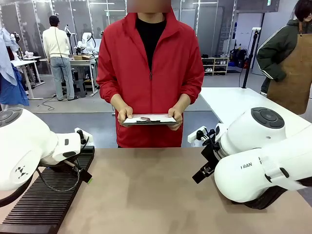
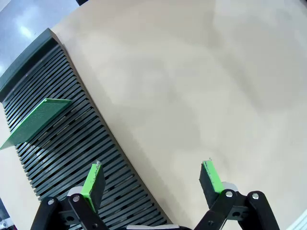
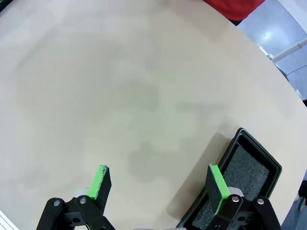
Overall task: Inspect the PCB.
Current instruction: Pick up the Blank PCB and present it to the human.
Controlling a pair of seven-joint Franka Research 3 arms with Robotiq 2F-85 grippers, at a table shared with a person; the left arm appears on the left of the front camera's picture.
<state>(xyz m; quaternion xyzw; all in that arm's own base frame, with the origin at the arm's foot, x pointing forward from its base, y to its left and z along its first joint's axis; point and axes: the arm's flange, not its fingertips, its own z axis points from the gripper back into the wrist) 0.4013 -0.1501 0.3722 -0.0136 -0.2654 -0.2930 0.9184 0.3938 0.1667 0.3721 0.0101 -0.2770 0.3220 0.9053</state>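
At left edge of my left wrist view, PCB (image 2: pixel 36 122) stands in the slotted rack (image 2: pixel 57 163), untouched; left claw (image 2: pixel 152 168) and right claw (image 3: pixel 157 170) spread, empty; next I'd align left claw on its edge.

On the counter (image 1: pixel 156 195) I count one black slotted rack (image 2: pixel 72 158), and one green PCB (image 2: pixel 36 122) sits in it. There is also one shallow black tray (image 3: pixel 249 177) with grey foam inside. Two white robot arms are present, one left arm (image 1: pixel 29 146) and one right arm (image 1: pixel 263 165). Each arm has one pair of jaws, and each pair carries two green pads (image 2: pixel 92 179), so four pads in total. One person (image 1: pixel 151 63) in a red jacket is at the far side, with two hands (image 1: pixel 125 115) on one clipboard (image 1: pixel 148 119). Farther behind I count two more people (image 1: pixel 57 53).
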